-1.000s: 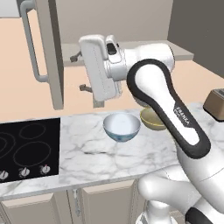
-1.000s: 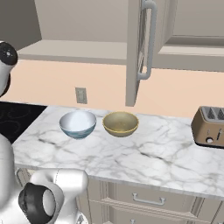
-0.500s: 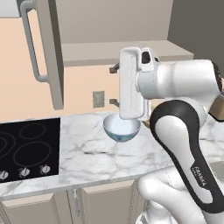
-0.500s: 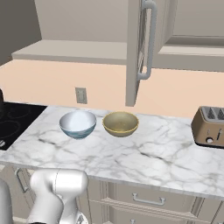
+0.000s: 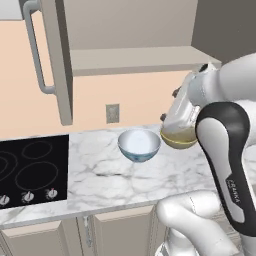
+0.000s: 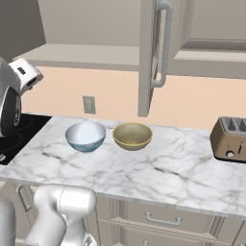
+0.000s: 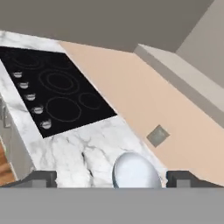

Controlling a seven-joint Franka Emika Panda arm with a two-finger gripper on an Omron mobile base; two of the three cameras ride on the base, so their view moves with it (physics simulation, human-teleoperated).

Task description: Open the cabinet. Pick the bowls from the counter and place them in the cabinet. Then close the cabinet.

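The cabinet [image 5: 135,60] above the counter [image 5: 100,175] has both doors swung out, the left door [image 5: 56,65] and the right door [image 6: 146,57], each with a silver bar handle. Two bowls sit side by side on the marble: the white, blue-sided bowl [image 5: 139,144] [image 6: 85,135] and the tan bowl [image 6: 132,135], which my hand partly covers in the left base view. My gripper [image 5: 170,106] hangs open in front of the bowls. In the hand view its fingertips [image 7: 41,178] stand wide apart, nothing held, and the white bowl [image 7: 135,171] lies below.
A black cooktop [image 5: 30,170] lies left of the bowls. A brown toaster [image 6: 230,139] stands at the counter's right end. A wall outlet [image 5: 112,113] sits behind the white bowl. Low cabinets with drawers [image 6: 163,221] run under the counter.
The arm has swung from near the left door across to the right and lower, in front of the bowls. Its jaws stayed open. Bowls and doors have not moved.
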